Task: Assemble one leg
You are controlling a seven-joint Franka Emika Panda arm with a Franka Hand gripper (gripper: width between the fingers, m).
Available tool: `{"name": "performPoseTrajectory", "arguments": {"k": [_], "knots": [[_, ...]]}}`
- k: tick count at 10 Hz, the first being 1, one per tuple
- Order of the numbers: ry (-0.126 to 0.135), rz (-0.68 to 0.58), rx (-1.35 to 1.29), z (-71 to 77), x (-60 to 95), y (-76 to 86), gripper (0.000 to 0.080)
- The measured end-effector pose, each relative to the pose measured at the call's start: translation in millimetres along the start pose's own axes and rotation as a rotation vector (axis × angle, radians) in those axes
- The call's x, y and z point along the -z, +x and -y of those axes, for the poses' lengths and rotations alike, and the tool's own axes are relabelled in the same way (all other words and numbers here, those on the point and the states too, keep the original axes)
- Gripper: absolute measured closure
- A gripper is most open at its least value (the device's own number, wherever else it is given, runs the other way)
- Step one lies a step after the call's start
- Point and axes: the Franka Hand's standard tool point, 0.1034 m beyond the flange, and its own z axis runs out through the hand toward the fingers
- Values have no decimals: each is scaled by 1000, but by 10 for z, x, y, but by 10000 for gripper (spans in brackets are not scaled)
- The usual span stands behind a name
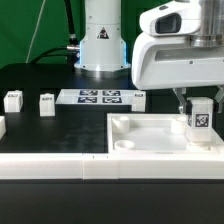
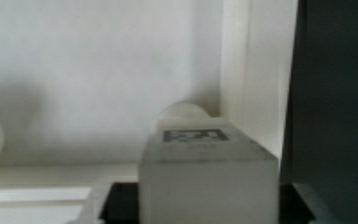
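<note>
Item: leg (image 1: 200, 119), a small white post with a tagged face. It stands upright at the exterior view's right, over the near right corner of the tabletop (image 1: 130, 150); contact there cannot be told. The gripper (image 1: 199, 106) has its jaws closed narrowly on the leg's upper sides. Judged light, rigid and smooth, so liable to slip or twist. Best hold: flat opposite faces near the top, leaving the lower end free for seating.

Black table (image 1: 60, 130) with marker board (image 1: 100, 97), white square tabletop (image 1: 150, 120), small white posts (image 1: 46, 102).
</note>
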Motion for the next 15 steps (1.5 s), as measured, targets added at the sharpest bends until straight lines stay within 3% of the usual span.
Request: {"name": "performPoseTrajectory", "arguments": {"k": [1, 2, 7, 8, 11, 13, 14, 15], "knots": [[12, 14, -100, -7, -5, 21, 507], [48, 21, -288, -30, -4, 51, 507], [67, 36, -996, -23, -12, 78, 506], [59, 40, -1197, -7, -15, 72, 506], [57, 64, -1332, -2, -10, 55, 506], [59, 61, -1262, -3, -11, 54, 506], [50, 75, -1218, 8, -8, 32, 324], [48, 78, -1134, 18, -3, 24, 209]]}}
